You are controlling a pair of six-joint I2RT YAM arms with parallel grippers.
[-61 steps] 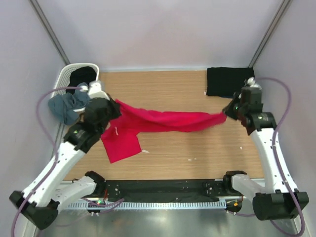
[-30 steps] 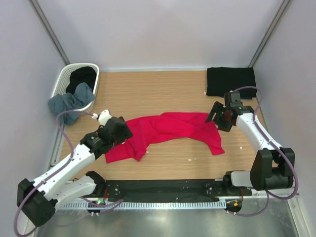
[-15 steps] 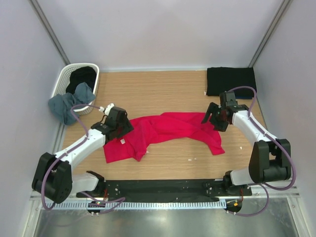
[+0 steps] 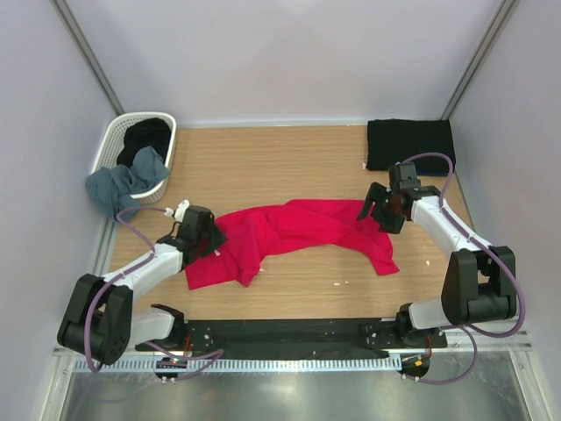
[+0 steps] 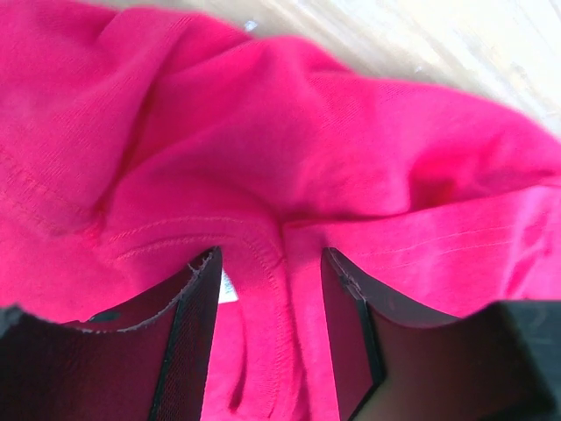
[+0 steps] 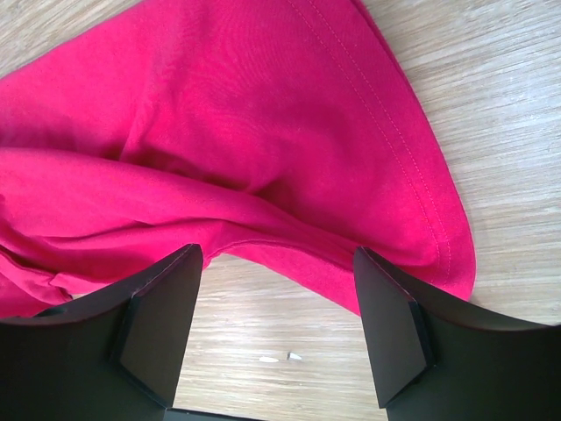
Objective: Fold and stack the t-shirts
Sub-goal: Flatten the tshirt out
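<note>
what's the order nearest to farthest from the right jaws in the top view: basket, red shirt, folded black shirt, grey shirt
1. red shirt: right beside them, mid-table.
2. folded black shirt: far right corner.
3. basket and grey shirt: both far left, the shirt draped over the basket's edge; too close to call.

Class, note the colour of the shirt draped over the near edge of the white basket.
The shirt is grey-blue; the top external view shows it best.
</note>
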